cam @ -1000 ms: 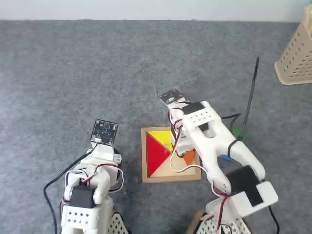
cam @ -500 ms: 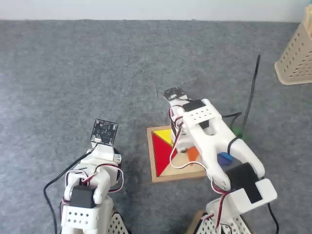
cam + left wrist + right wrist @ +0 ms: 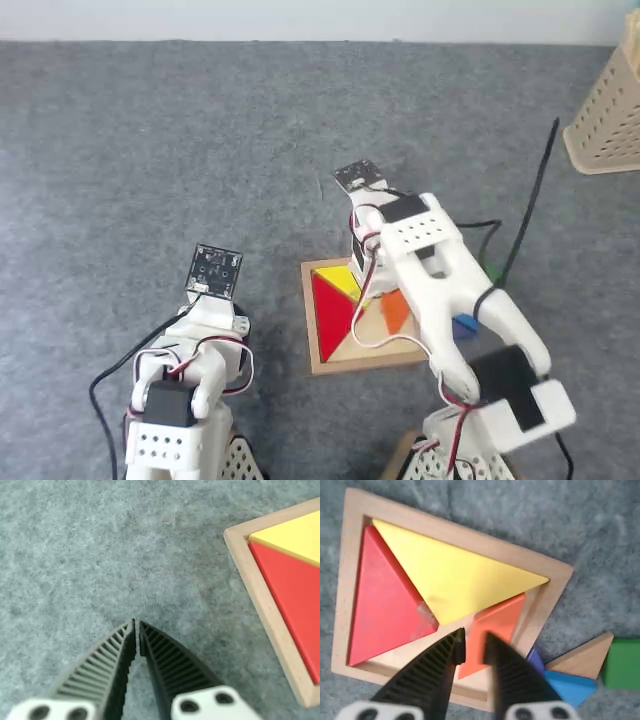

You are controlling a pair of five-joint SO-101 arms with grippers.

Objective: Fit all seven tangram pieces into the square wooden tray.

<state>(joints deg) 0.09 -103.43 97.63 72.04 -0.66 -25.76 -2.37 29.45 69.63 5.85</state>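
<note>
Black right gripper (image 3: 472, 647): jaws only a narrow gap apart, gripping nothing, tips hanging over the tray.
Orange piece (image 3: 495, 625): straight beneath those tips, lying in the tray with one edge against the yellow triangle.
Yellow triangle (image 3: 455, 580): just past the tips, flat in the tray along one rim.
Red triangle (image 3: 382, 600): off to one side of the tips, flat in the tray, meeting the yellow one.
Wooden tray (image 3: 348, 580): frames all three pieces, with bare wood floor showing close under the gripper.
Loose pieces: blue piece (image 3: 567, 687), plain wood triangle (image 3: 582, 660) and green piece (image 3: 622, 662) lie outside the rim, on the orange piece's side of the gripper.
Left gripper (image 3: 136, 627): jaws all but closed on nothing, low over the grey mat (image 3: 200, 130), with the tray's corner well to its side.
</note>
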